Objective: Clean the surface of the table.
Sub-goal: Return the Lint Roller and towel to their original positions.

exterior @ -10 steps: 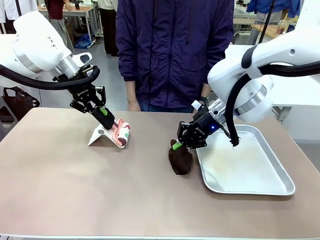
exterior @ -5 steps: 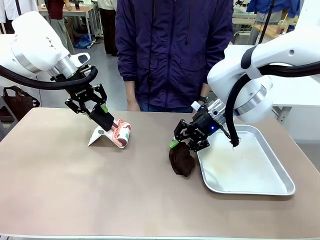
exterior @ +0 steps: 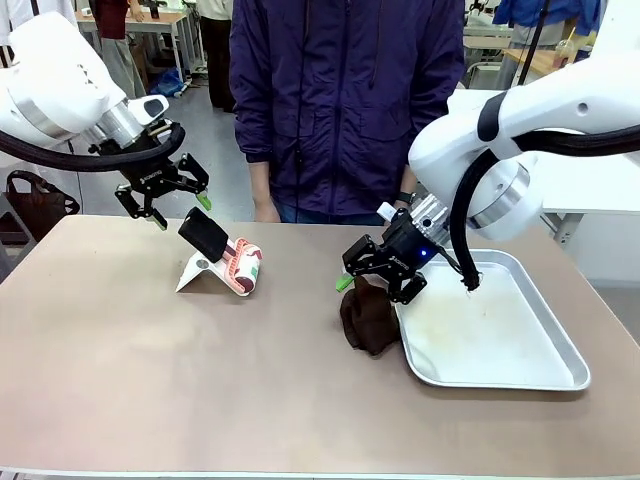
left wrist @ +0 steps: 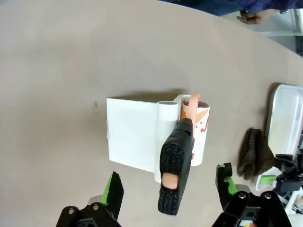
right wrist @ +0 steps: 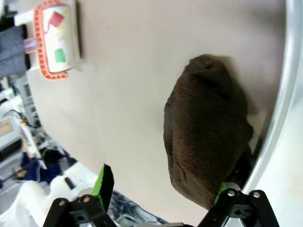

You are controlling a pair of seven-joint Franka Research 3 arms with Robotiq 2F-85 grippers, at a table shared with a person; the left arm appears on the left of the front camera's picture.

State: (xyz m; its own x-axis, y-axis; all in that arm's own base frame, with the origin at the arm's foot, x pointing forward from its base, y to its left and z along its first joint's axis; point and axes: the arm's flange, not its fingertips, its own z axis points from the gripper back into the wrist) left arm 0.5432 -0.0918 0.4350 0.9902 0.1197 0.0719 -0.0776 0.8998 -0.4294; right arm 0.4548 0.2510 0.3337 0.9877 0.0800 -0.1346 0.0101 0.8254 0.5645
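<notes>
On the beige table (exterior: 150, 380) a lint roller (exterior: 228, 258) with a black handle and patterned roll leans on its white stand (exterior: 193, 272). My left gripper (exterior: 182, 211) hovers open just above and left of the handle tip. In the left wrist view the handle (left wrist: 176, 175) stands free between the open fingers (left wrist: 113, 193). A dark brown cloth (exterior: 368, 318) lies bunched against the tray's left rim. My right gripper (exterior: 375, 288) is open right over it, fingers straddling the cloth (right wrist: 206, 137) without pinching it.
A shiny metal tray (exterior: 545, 378) sits on the table's right side. A person in a dark purple jacket (exterior: 345, 100) stands at the far edge, hands low. Bare tabletop stretches across the front and left.
Both grippers have opened. The left one let go of the roller handle and rose up and to the left. The right one released the brown cloth and lifted slightly.
</notes>
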